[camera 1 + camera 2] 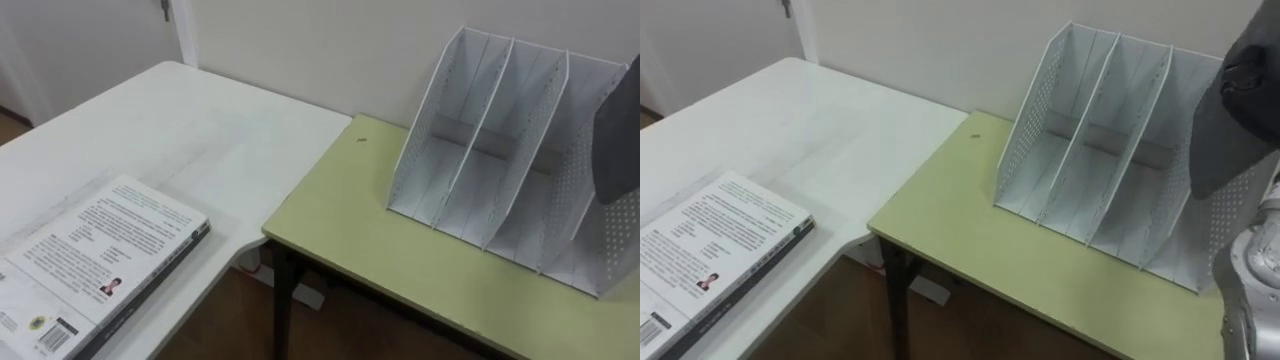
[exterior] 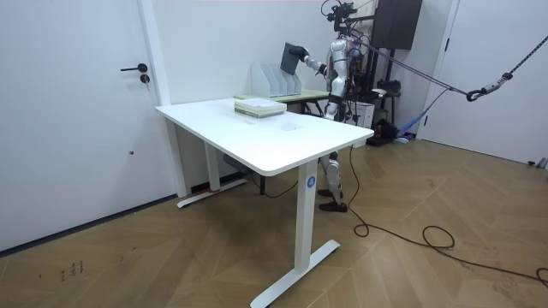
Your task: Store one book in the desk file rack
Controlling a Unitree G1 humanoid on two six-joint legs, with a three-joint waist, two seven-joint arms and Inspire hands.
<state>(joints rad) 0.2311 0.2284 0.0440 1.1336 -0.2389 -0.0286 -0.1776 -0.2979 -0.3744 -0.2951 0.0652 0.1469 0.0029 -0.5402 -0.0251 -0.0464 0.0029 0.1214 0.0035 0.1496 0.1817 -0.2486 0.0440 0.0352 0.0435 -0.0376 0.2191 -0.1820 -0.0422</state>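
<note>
File rack [image 1: 1090, 140] partly behind book [image 1: 1225, 130]

A white desk [image 2: 282, 147] abuts a green table [image 1: 350, 215] on wooden floor [image 2: 171, 257].

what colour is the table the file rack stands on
Pale yellow-green table, clearest in the left eye view; the file rack on it is white.

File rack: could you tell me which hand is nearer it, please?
Right. Its right hand holds a book at the file rack's right end; the left hand hangs farther back.
</note>
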